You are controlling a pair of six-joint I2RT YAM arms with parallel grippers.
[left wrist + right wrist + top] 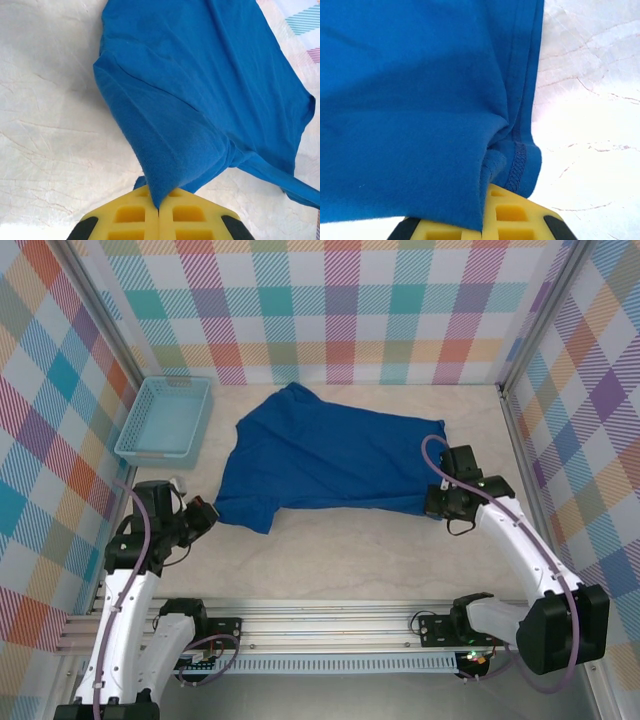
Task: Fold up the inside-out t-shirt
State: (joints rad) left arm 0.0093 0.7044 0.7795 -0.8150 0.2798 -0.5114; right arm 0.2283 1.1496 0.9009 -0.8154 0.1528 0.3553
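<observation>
T-shirt (320,460): spread mid-tabletop (350,550), toward far edge. Soft, light, limp; will drape and bunch. Left hand (159,207) clamped on near-left corner, right hand (482,230) on stitched hem corner. Judged best holds: seams, corners.

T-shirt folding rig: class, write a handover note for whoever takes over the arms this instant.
Left fingers: shut on the near sleeve of the t-shirt.
Right fingers: shut on its near hem corner.
The t-shirt lies spread on the table, right of the basket.
Done: both grips taken.
To do: every fold; none is made yet.
</observation>
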